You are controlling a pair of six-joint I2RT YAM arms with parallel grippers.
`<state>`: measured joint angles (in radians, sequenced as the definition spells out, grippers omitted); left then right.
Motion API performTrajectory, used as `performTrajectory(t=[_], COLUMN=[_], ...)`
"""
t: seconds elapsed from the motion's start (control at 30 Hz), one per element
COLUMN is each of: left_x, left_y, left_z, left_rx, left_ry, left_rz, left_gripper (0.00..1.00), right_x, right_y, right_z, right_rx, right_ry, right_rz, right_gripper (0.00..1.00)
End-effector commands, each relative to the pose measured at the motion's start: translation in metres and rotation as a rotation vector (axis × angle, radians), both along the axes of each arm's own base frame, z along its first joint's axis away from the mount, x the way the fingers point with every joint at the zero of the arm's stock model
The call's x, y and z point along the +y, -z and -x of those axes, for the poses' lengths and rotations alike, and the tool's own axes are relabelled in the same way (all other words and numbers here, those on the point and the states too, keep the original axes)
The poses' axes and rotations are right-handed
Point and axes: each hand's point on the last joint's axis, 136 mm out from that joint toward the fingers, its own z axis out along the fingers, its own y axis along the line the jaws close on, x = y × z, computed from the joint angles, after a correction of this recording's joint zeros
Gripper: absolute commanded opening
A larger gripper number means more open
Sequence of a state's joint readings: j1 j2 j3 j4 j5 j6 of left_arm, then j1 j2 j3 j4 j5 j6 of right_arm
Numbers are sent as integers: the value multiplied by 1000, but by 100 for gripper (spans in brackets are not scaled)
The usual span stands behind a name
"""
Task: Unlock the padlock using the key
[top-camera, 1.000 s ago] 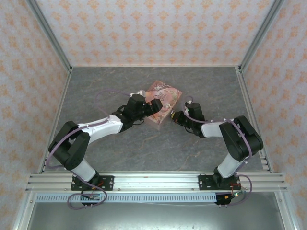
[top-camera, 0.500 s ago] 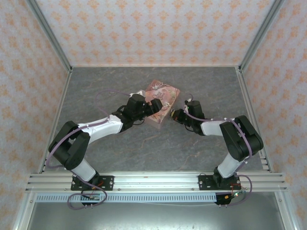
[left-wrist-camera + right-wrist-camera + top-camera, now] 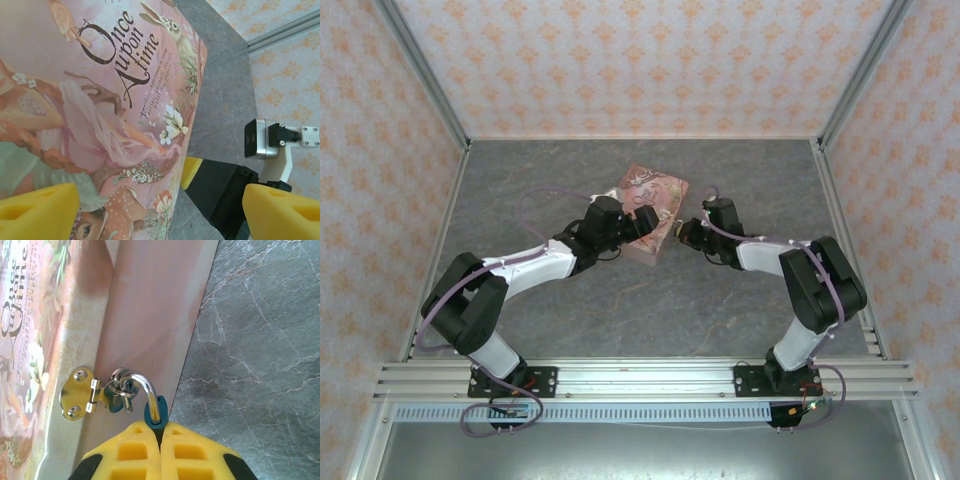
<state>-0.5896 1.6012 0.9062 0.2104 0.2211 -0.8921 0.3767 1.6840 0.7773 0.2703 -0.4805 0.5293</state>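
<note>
From above, a pink tin (image 3: 655, 195) sits tilted near the middle of the grey table (image 3: 520, 180). The left gripper (image 3: 642, 222) is on its near left part, and the right gripper (image 3: 681, 232) is at its right side.

The left wrist camera shows the tin's lid (image 3: 100, 100), printed "Once Upon a time" with a rabbit, a deer and flowers; the smaller print below is too fine to read. The left gripper's yellow pads (image 3: 37, 212) stand wide apart and open, one over the lid and the other past its edge. I cannot tell whether they touch it.

The right wrist camera shows the right gripper (image 3: 161, 429) clamped shut on the teal padlock (image 3: 153, 412). Its silvery shackle (image 3: 142, 384) hooks through a silvery hasp (image 3: 79, 392) on the tin's side wall. Part of the title runs along the far left.
</note>
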Motion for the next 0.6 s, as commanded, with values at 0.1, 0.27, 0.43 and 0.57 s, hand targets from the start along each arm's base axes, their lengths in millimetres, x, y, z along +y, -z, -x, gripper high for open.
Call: performTrajectory(t=[0.1, 0.27, 0.43, 0.57], left_x=[47, 48, 49, 49], left_y=[100, 100, 101, 102], left_z=[52, 53, 54, 53], left_rx=[317, 319, 321, 322], left_ry=[-54, -53, -56, -56], left_rz=[-243, -246, -250, -248], left_gripper=[86, 86, 86, 86], right_x=[-38, -38, -41, -49], right_y=[-8, -14, -27, -35], right_z=[-33, -42, -49, -53], right_rx=[-73, -93, -133, -151], right_ry=[153, 178, 201, 228], right_rz=[91, 88, 69, 46], right_gripper=[0, 0, 0, 0])
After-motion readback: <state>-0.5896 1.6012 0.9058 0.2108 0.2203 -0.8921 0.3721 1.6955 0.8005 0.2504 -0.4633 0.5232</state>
